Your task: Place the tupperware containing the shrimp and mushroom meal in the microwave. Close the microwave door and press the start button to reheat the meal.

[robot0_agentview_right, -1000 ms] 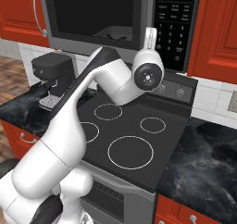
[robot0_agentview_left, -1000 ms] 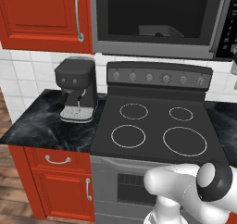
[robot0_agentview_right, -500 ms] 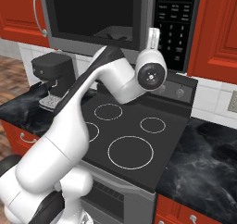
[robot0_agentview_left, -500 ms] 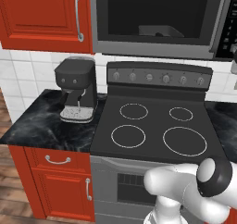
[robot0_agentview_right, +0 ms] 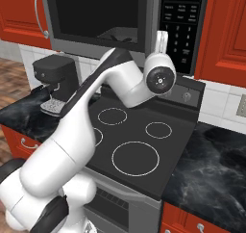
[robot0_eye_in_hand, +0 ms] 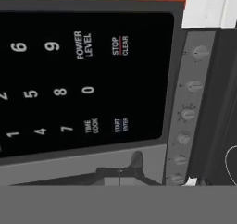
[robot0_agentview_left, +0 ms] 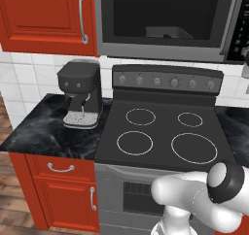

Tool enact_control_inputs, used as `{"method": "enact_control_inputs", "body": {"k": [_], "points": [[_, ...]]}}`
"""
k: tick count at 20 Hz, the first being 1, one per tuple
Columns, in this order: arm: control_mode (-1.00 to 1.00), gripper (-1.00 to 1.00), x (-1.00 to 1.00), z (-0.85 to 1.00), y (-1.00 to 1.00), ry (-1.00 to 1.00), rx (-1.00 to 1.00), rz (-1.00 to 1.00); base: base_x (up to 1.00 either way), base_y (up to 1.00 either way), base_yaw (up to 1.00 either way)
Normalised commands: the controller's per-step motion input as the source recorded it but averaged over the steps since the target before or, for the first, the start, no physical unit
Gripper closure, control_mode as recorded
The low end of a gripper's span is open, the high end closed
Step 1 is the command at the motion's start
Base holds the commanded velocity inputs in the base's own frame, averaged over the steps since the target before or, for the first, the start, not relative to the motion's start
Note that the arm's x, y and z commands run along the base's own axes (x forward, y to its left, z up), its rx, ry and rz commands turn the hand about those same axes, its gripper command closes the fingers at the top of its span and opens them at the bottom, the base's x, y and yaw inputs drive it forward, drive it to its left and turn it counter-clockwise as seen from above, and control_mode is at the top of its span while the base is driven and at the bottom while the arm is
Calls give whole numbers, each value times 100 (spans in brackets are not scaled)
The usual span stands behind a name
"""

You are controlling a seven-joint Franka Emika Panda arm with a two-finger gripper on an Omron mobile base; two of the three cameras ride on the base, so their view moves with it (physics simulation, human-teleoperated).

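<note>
One microwave (robot0_agentview_left: 165, 20). One tupperware (robot0_agentview_left: 165, 33) inside. One stove (robot0_agentview_left: 163, 132): four burner rings, six knobs. One coffee machine (robot0_agentview_left: 80, 93). One robot arm (robot0_agentview_right: 96, 131).

Microwave (robot0_agentview_left: 165, 20) above stove (robot0_agentview_left: 163, 132); tupperware (robot0_agentview_left: 166, 32) inside microwave; coffee machine (robot0_agentview_left: 80, 94) on counter (robot0_agentview_left: 44, 132) left of stove.

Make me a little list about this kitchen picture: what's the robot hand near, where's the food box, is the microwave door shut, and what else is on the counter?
gripper: at the microwave's keypad, by the START/ENTER key; open or shut unclear
tupperware: inside the microwave, seen through the window
food in it: too dim to tell
microwave door: looks closed
stove: below the microwave, four burners, nothing on them
coffee machine: on the dark counter, left of the stove
</note>
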Motion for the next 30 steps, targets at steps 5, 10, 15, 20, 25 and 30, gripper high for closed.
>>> {"method": "enact_control_inputs", "body": {"k": [5, 10, 15, 20, 25, 30], "points": [[-100, 100, 19, -5, 0, 0, 0, 0, 0, 0, 0], [-100, 100, 15, -2, -8, 0, 0, 0, 0, 0, 0], [-100, 100, 10, -3, -15, 0, 0, 0, 0, 0, 0], [-100, 100, 12, -5, -14, 0, 0, 0, 0, 0, 0], [-100, 100, 18, -7, -2, 0, 0, 0, 0, 0, 0], [-100, 100, 23, -5, 0, 0, 0, -2, 0, 0, 0]]}}
